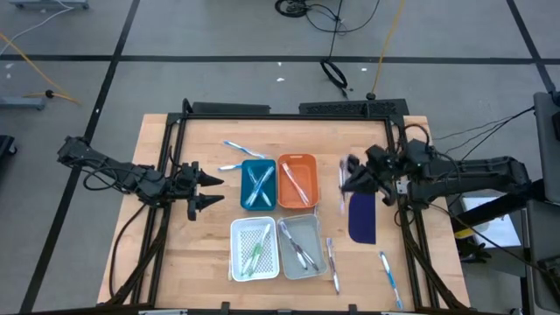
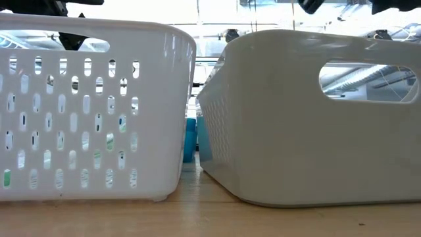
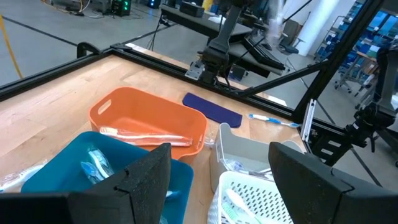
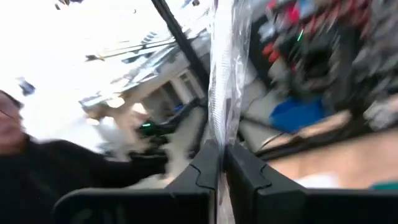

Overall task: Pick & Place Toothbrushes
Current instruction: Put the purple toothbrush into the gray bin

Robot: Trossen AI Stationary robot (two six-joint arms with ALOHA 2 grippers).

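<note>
Mid-carry, the right gripper, jaws clamped on a wrapped toothbrush at centre right, must next find a tray; the left gripper waits, jaws wide apart.

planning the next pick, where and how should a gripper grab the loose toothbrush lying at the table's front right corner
Grip the toothbrush across the middle of its thin handle, coming straight down from above. It lies flat on the bare table, slanted, apart from the trays, so turning the fingers to straddle the handle crosswise looks best. The right gripper, already shut on a wrapped toothbrush, is nearer.

Toothbrushes lie in four trays, others loose on the table.
</note>
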